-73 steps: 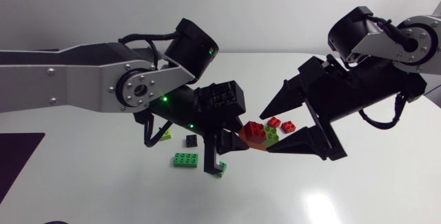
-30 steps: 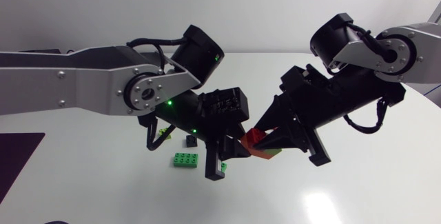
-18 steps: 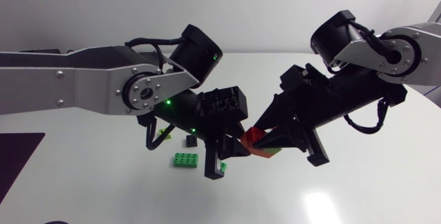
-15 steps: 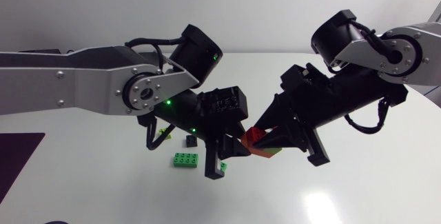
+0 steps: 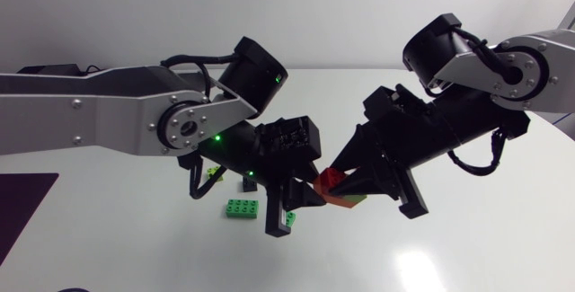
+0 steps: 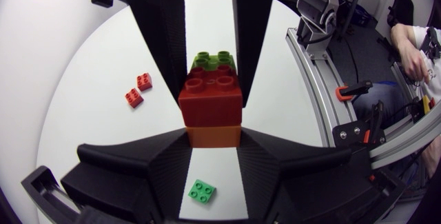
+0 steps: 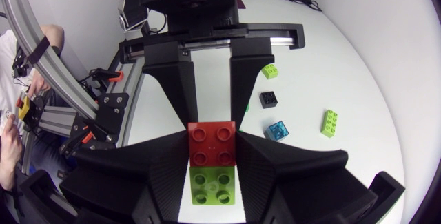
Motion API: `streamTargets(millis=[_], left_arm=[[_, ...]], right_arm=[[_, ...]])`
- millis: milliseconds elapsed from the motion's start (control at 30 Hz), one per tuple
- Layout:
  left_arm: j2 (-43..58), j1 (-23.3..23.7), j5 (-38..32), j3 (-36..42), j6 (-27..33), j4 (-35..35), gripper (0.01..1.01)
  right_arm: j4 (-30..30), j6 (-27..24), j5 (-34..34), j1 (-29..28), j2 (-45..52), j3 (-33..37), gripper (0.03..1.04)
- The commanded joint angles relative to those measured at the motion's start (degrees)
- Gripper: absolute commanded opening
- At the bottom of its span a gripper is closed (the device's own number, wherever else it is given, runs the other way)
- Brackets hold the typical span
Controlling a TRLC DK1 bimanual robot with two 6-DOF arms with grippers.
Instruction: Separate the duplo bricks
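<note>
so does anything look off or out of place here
Nothing stands out. The brick stack sits straight, gripped at opposite ends by the left gripper and right gripper; the loose bricks lie flat on the table, none visibly damaged.

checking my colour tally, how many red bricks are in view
3. One red brick is held, joined to the orange brick. Two small red bricks lie loose on the table, close together. More may be hidden.
</note>
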Motion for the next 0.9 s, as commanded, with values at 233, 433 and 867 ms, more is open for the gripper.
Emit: streamTargets(millis=[233,433,867], left_arm=[[0.25,-0.67,-0.42,-1.36,0.01,-0.72,0.364],[0.25,-0.58,-0.25,-1.01,-0.52,-0.72,0.364],[0.08,-0.58,0.90,-0.65,-1.31,-0.90,0.364]], right_arm=[[3.52,4.13,0.12,2.09,-2.92,-2.67,0.27],[5.45,5.19,1.88,3.50,-4.33,-4.69,0.27],[10.72,8.17,5.66,7.10,-5.21,-7.42,0.27]])
